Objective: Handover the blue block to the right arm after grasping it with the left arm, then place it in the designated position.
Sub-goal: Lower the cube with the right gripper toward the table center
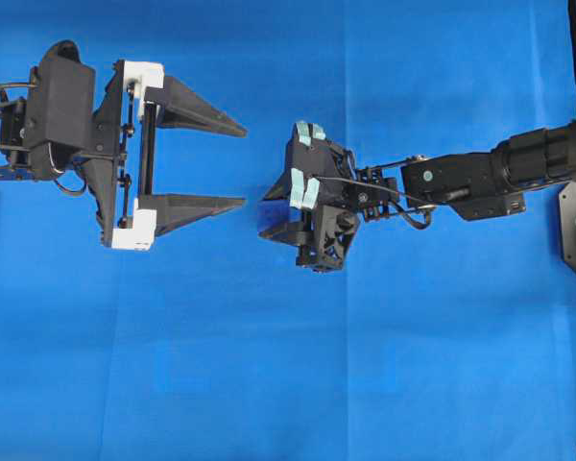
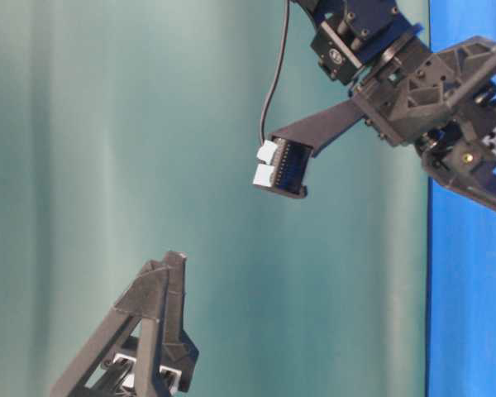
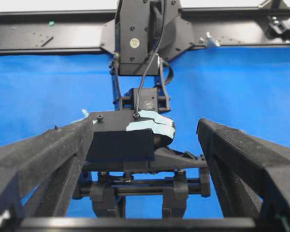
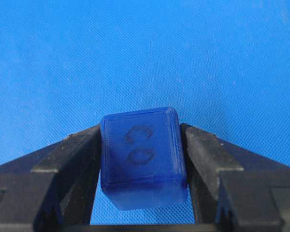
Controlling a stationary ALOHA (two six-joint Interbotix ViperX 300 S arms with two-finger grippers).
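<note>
- Left claw (image 1: 242,163): fingers spread wide, nothing held, at left of the overhead view.
- Right claw (image 4: 142,159): clenched on the blue block (image 4: 142,157), right of centre.
- Block faces bare blue cloth (image 4: 145,53); placing is a lowering move, right arm only.

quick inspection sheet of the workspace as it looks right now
surface: plain blue cloth, no marker seen
job's things: blue block clamped between the right gripper's fingers, above the cloth
clutter: nothing seen
grippers: left gripper wide open and empty; right gripper shut on the block, angled down
cables: thin black cable along the right wrist
surroundings: black frame rail at the cloth's far edge; teal backdrop
</note>
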